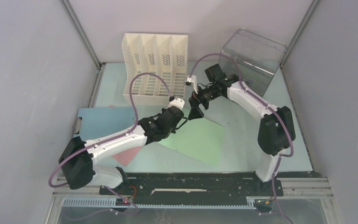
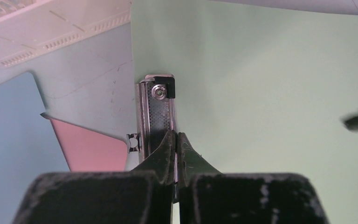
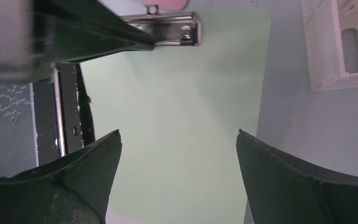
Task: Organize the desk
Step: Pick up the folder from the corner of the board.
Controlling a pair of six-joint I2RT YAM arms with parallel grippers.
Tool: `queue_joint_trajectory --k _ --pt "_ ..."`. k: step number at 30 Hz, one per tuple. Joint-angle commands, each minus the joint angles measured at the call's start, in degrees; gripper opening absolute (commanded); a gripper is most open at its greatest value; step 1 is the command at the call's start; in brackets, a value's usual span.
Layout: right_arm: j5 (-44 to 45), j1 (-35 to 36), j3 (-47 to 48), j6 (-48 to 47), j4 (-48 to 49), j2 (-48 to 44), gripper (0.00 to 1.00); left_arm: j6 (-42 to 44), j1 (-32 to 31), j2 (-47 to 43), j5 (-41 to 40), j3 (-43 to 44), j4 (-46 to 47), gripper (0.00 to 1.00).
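1. The desk (image 1: 242, 144) fills the floor of the enclosure, its metal-framed edges running along the side walls and along the rail where both arms are mounted.
2. The left gripper (image 2: 176, 145) reaches out over the middle of the desk. Its two fingers are pressed together on the near end of a metal clip (image 2: 156, 109), with no gap showing between the tips.
3. That clip belongs to a green clipboard (image 2: 261, 93), which lies at an angle near the desk's centre.
4. The right gripper (image 3: 178, 137) hangs above the same clipboard with its fingers spread wide and nothing between them. The green board shows in the gap, and bare desk shows past its right finger.
5. So the desk lies beneath both grippers, with the clipboard between it and them. Neither gripper touches the tabletop itself.
6. The clip end of the clipboard does not rest flat on the desk but is raised well off it.
7. A blue clipboard (image 1: 100, 122) lies on the left part of the desk, with a pink board (image 2: 93, 149) beside it and partly under the left arm.
8. At the back stand a white file rack (image 1: 156, 65) and, to its right, a tilted clear bin (image 1: 254, 60).
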Motion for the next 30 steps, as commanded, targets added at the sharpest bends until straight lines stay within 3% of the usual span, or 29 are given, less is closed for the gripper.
queue_joint_trajectory --k 1,8,22,27,30 --pt "-0.84 -1.43 6.92 -1.9 -6.42 5.85 1.0 3.12 -1.74 -3.08 -3.37 2.13 2.02 0.0" --pt "-0.01 -2.21 12.63 -3.37 -9.64 13.13 1.0 4.29 -3.69 -4.04 -4.72 2.19 3.28 0.0" --pt "-4.97 -3.46 14.09 -5.8 -12.5 18.54 0.99 4.47 -5.84 -3.41 -5.84 3.84 3.29 0.0" --pt "-9.88 -3.47 14.11 -7.72 -14.97 19.44 0.94 4.39 -6.14 -3.15 -6.36 3.73 3.67 0.0" --pt "-12.19 -3.54 14.36 -8.23 -15.91 19.61 0.85 4.38 -6.3 -3.03 -6.58 3.66 3.81 0.0"
